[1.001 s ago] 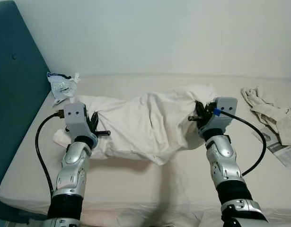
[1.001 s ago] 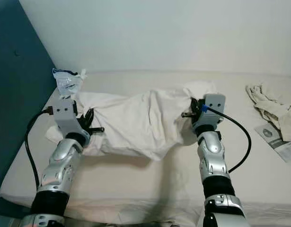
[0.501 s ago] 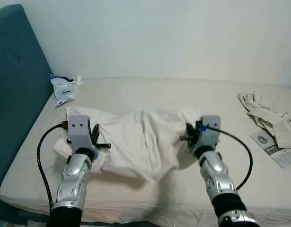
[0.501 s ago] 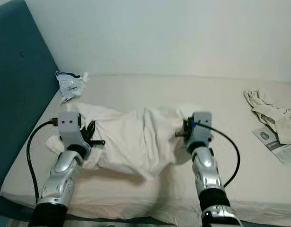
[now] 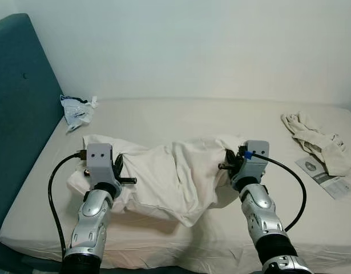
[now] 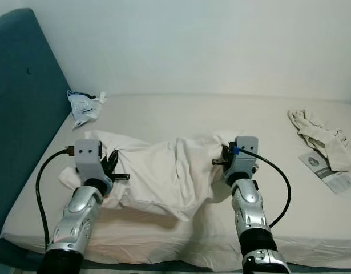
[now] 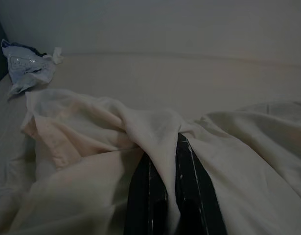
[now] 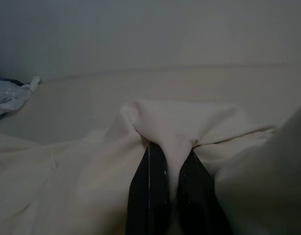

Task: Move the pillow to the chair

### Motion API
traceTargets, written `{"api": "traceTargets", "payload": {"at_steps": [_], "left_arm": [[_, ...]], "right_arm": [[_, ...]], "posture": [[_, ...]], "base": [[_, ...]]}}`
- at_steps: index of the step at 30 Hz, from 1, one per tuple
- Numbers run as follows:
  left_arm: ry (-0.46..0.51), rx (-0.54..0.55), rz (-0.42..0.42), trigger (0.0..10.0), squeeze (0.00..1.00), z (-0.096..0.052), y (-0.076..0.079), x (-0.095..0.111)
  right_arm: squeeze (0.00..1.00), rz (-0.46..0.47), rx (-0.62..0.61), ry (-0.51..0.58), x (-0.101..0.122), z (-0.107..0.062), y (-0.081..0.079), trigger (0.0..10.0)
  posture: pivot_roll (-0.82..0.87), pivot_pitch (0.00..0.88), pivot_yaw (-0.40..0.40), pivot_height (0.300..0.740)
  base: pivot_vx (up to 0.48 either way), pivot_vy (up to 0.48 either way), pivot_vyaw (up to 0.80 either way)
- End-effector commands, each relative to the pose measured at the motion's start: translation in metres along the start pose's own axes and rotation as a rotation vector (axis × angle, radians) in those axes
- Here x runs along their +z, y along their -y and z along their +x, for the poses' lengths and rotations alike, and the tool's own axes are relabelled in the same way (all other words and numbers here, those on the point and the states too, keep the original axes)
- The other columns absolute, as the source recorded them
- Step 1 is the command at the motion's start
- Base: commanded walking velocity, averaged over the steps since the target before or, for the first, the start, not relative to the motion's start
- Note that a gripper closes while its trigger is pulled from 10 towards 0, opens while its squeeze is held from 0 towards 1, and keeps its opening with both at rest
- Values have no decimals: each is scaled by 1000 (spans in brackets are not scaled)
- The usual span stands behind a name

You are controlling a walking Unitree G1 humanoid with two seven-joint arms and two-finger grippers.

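Observation:
A cream pillow point(image 5: 164, 174) in a loose case hangs crumpled between my two grippers, sagging above the bed point(image 5: 181, 117) in the middle. My left gripper point(image 5: 117, 171) is shut on its left end. In the left wrist view a fold of the case is pinched between the black fingers point(image 7: 187, 191). My right gripper point(image 5: 228, 164) is shut on the pillow's right end, and cloth is bunched between its fingers point(image 8: 148, 191) in the right wrist view. A corner of the pillow point(image 6: 69, 174) droops to the left of the left arm.
A teal padded headboard point(image 5: 18, 114) stands along the bed's left side. A crumpled plastic bag point(image 5: 77, 109) lies at the back left corner. A pale bunched cloth point(image 5: 312, 137) and a printed leaflet point(image 5: 326, 178) lie at the right. A white wall point(image 5: 192, 45) is behind.
The whole picture has shifted and more of the bed shows, so the camera has moved. The pillow has come away from the plastic bag toward the bed's front edge, still held at both ends.

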State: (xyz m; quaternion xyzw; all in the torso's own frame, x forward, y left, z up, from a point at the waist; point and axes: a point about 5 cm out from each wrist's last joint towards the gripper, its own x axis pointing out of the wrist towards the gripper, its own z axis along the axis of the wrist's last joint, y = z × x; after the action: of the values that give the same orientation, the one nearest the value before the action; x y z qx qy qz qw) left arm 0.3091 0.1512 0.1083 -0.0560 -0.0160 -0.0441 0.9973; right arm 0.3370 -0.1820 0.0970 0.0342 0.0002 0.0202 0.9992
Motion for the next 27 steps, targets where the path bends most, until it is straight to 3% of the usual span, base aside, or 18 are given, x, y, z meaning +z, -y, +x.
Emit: {"api": "traceTargets", "payload": {"at_steps": [1,27], "left_arm": [[57,-50,14,10000,0,1,9,10],[53,-76,6,10000,0,0,12,8]], "right_arm": [[0,0,37,72,14,5,-8,10000],[0,10,61,61,10,3,-12,10000]], "posture": [[17,40,10,740],[17,25,11,740]], "base": [[0,0,0],[0,0,0]]}}
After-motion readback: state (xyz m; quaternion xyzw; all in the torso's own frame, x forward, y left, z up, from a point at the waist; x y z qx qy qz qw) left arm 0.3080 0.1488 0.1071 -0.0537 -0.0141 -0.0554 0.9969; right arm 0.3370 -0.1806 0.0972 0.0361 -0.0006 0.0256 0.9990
